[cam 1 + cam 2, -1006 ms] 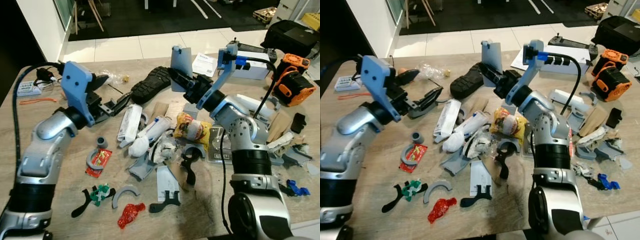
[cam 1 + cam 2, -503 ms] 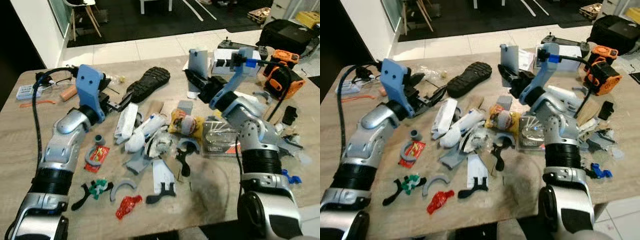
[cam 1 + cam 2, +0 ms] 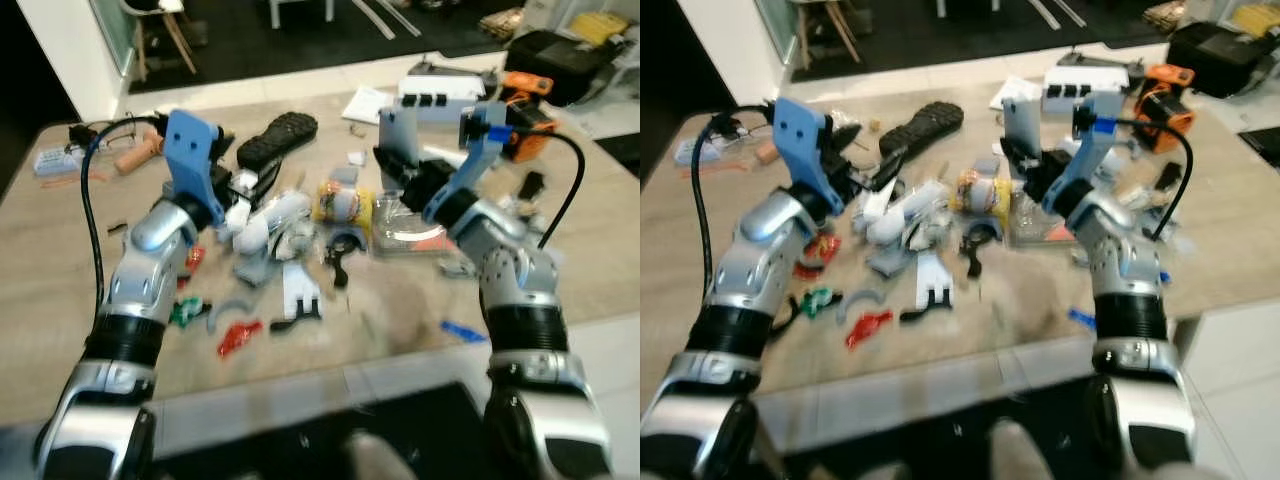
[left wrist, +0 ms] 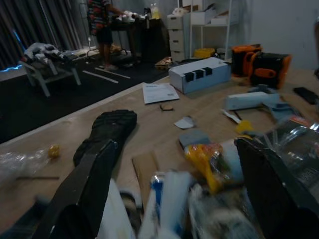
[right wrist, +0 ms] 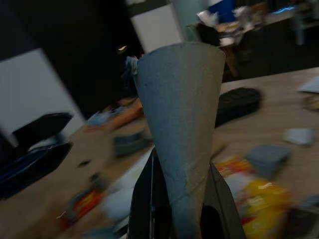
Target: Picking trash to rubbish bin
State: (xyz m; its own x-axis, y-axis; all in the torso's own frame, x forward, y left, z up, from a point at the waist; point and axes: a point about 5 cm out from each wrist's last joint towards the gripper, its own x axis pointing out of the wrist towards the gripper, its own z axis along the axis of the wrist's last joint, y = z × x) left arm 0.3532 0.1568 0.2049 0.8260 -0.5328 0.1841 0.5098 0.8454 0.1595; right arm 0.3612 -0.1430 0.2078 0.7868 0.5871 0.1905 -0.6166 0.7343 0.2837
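Above the worktop [image 3: 60,330], farther off than before, the right claw [image 3: 398,160] still grips grey cardboard [image 3: 397,133]; the left claw [image 4: 174,189] gapes empty, bin-bound.

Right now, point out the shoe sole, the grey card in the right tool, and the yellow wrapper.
shoe sole [image 3: 276,137], left eye view, middle of the tread.
grey card [image 5: 180,119], right wrist view, centre of its face.
yellow wrapper [image 3: 342,203], left eye view, its middle.
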